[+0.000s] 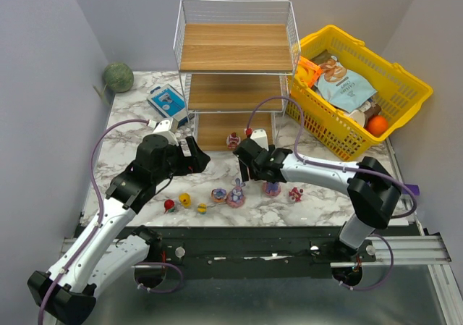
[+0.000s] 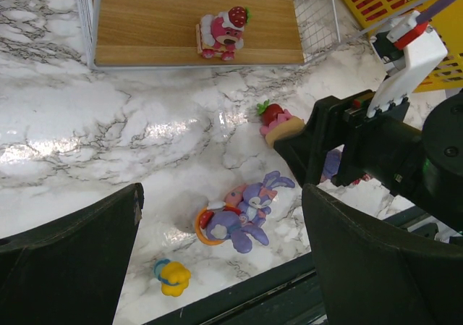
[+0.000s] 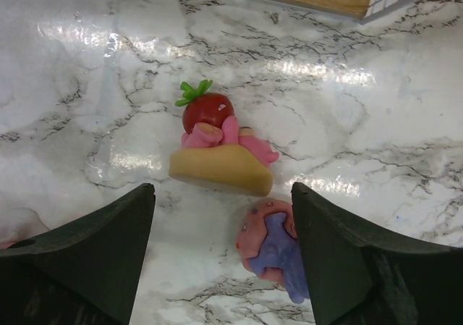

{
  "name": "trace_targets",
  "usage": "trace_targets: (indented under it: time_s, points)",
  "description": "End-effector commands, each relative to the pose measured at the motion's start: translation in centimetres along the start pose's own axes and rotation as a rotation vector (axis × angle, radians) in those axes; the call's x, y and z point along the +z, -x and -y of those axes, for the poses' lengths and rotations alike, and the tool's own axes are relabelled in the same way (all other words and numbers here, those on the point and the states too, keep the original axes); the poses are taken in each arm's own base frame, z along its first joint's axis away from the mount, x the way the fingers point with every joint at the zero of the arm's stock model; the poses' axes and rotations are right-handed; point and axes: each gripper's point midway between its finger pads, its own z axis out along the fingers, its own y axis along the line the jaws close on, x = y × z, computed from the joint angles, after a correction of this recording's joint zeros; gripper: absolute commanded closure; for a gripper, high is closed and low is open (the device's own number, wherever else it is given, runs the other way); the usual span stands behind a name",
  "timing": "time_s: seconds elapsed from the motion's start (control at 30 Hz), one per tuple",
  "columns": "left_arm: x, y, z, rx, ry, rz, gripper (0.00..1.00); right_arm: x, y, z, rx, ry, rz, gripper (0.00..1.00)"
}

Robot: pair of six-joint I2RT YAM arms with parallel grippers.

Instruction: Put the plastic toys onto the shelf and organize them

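Note:
The shelf [image 1: 235, 72] stands at the back of the marble table, and one pink strawberry-topped toy [image 1: 233, 140] [image 2: 223, 32] sits on its bottom board. Several plastic toys lie in a row near the front edge, among them a bunny-eared one [image 1: 236, 195] [image 2: 242, 213] and a yellow one [image 1: 184, 200] [image 2: 172, 276]. My right gripper [image 1: 242, 162] [image 3: 224, 260] is open just above the table. A strawberry cake toy [image 3: 217, 148] [image 2: 278, 121] lies free ahead of its jaws, and a pink-purple toy [image 3: 271, 249] rests by its right finger. My left gripper [image 1: 199, 155] [image 2: 224, 267] hovers open and holds nothing.
A yellow basket [image 1: 405, 86] with snack packets stands at the right of the shelf. A blue-white box [image 1: 168, 102] lies left of the shelf and a green ball [image 1: 118, 77] sits in the far left corner. The two grippers are close together in front of the shelf.

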Motion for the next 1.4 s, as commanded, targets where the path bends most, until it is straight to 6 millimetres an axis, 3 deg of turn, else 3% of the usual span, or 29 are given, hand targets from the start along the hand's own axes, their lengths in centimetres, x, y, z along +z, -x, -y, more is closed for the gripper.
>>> trace_targets:
  time_s: [0.0, 0.37, 0.47, 0.5, 0.73, 0.9, 1.1, 1.23, 1.37]
  points:
    - [-0.1, 0.0, 0.2, -0.005, -0.016, -0.006, 0.01, 1.3, 0.9, -1.5, -0.036, 0.056, 0.007, 0.14]
    - [-0.1, -0.1, -0.1, -0.01, 0.001, -0.01, 0.01, 3.9, -1.5, -1.4, -0.05, 0.046, -0.037, 0.16]
    - [-0.1, -0.1, 0.0, -0.016, -0.002, -0.008, 0.01, 4.3, -2.1, -0.9, -0.041, 0.04, -0.016, 0.27]
    - [-0.2, -0.1, 0.0, -0.016, -0.004, -0.008, 0.01, 4.4, -2.5, -0.6, -0.04, 0.032, -0.017, 0.35]
    - [-0.2, -0.3, 0.3, -0.024, -0.015, -0.015, 0.01, 3.5, -1.9, 0.7, -0.002, 0.019, 0.058, 0.65]
    - [-0.2, -0.4, 0.8, -0.037, -0.038, -0.025, 0.01, 0.6, 1.3, 0.9, 0.047, 0.083, 0.192, 0.72]
    - [0.0, -0.6, 1.4, -0.037, -0.075, -0.048, 0.01, -3.3, 4.5, -0.1, 0.063, 0.21, 0.295, 0.72]
    - [-0.1, -0.4, 2.6, -0.051, -0.119, -0.064, 0.01, -7.2, 6.3, -1.6, 0.033, 0.398, 0.395, 0.72]
    - [-0.5, -1.1, 5.5, -0.094, -0.232, -0.192, 0.01, -11.8, 7.1, -4.4, -0.011, 0.668, 0.476, 0.69]
